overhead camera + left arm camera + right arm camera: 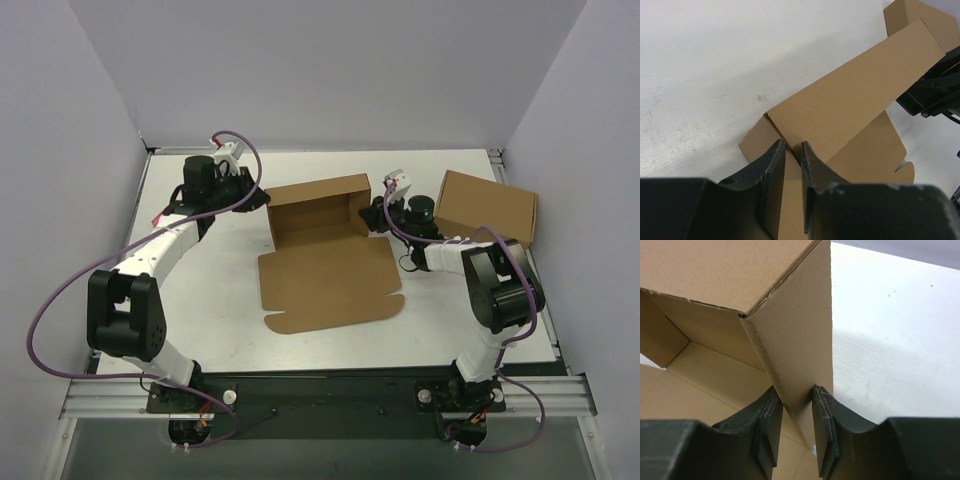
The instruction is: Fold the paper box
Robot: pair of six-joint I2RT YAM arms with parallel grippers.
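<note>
Black left fingers (771, 172) filled the bottom of the left wrist view. They were drawn nearly together with only a thin sheet of brown cardboard between them, clamped on the upright left end wall of the paper box (325, 275). At the opposite end the right fingers (769, 415) did likewise. They were narrowed about the standing right end wall, one against each face of the panel, and the wall's lower edge ran down between them.

From above, the paper box lay about the middle of the surface (225, 330), somewhat nearer the far edge than the near one. It was half formed. Its far part had a long back wall and two short end walls raised around a floor, covered on top by a long narrow panel and open toward the near edge. Its near part was one broad flat panel lying on the surface and reaching toward the near edge, with rounded tabs at its near corners. Both arms reached in from the near edge — the left to the box's left end, the right to its right end.

A second cardboard box (487, 207), closed and fully shaped, sat near the far right corner of the surface. It was just beyond the right arm's wrist and apart from the paper box.
</note>
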